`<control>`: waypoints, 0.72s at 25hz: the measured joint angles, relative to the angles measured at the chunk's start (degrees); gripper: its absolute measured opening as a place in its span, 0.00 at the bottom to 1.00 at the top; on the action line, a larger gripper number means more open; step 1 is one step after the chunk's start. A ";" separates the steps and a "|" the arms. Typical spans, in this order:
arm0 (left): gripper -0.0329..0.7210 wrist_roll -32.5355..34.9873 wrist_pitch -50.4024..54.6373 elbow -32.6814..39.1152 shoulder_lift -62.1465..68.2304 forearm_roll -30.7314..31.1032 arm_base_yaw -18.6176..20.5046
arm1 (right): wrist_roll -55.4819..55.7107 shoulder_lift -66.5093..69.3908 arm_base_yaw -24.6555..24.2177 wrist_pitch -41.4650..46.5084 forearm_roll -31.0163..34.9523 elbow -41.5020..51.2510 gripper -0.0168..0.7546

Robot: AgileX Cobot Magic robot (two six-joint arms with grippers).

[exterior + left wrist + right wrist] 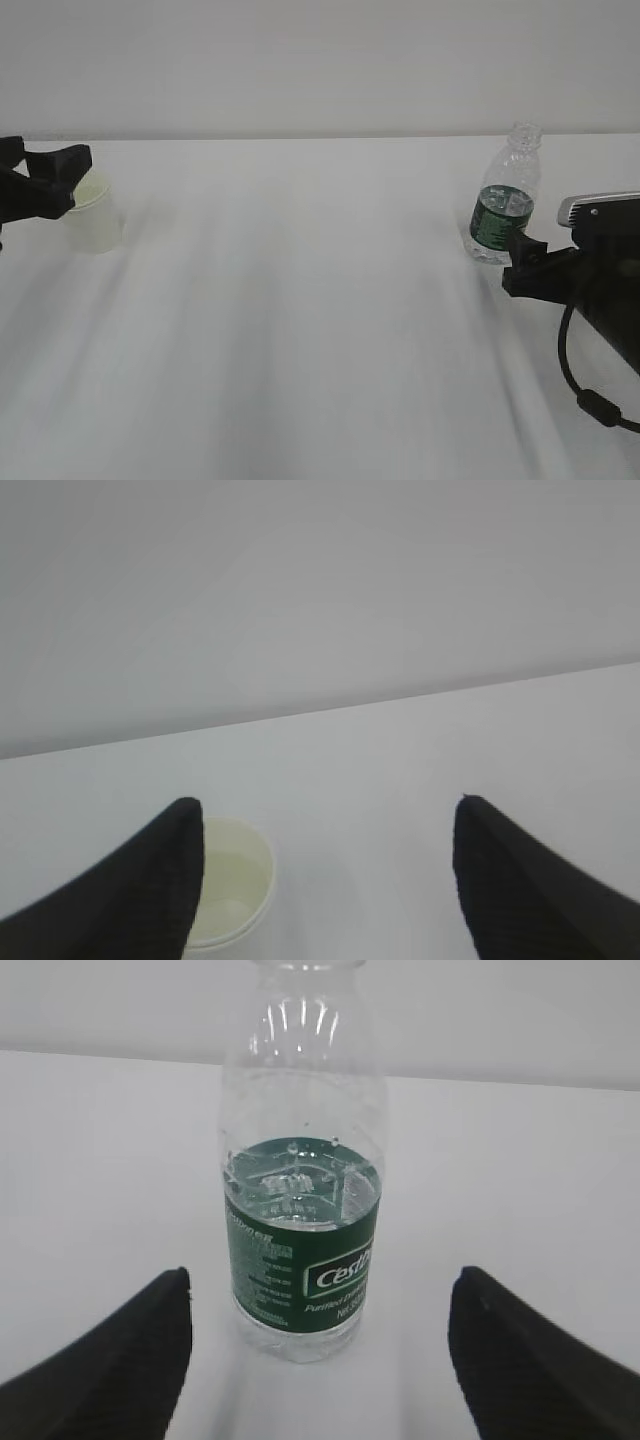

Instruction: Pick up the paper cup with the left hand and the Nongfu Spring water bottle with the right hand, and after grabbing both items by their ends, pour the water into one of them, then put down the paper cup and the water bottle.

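The white paper cup [97,215] stands upright at the far left of the table. My left gripper [52,182] hovers open just left of it. In the left wrist view the cup [237,878] sits low beside the left finger [150,880], partly hidden by it and off-centre in the gap of the left gripper [325,800]. The water bottle [505,200] stands upright and capless on the right, with water [300,1185] up to the top of its green label. My right gripper [522,262] is open just in front of it. In the right wrist view the bottle [300,1230] stands centred beyond the gripper [322,1271], untouched.
The white table [320,330] runs back to a plain pale wall. A black cable [585,395] loops below the right arm at the lower right.
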 joint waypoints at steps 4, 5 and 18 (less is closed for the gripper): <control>0.78 0.36 4.52 0.21 -5.46 0.00 0.00 | 0.32 -3.03 0.00 0.00 -0.23 1.94 0.79; 0.78 0.56 5.65 0.32 -6.97 0.00 0.00 | 0.58 -3.72 0.00 0.00 -0.23 2.32 0.79; 0.78 1.29 18.27 0.56 -24.39 -0.04 0.00 | 0.95 -14.79 0.00 1.12 -0.35 6.34 0.79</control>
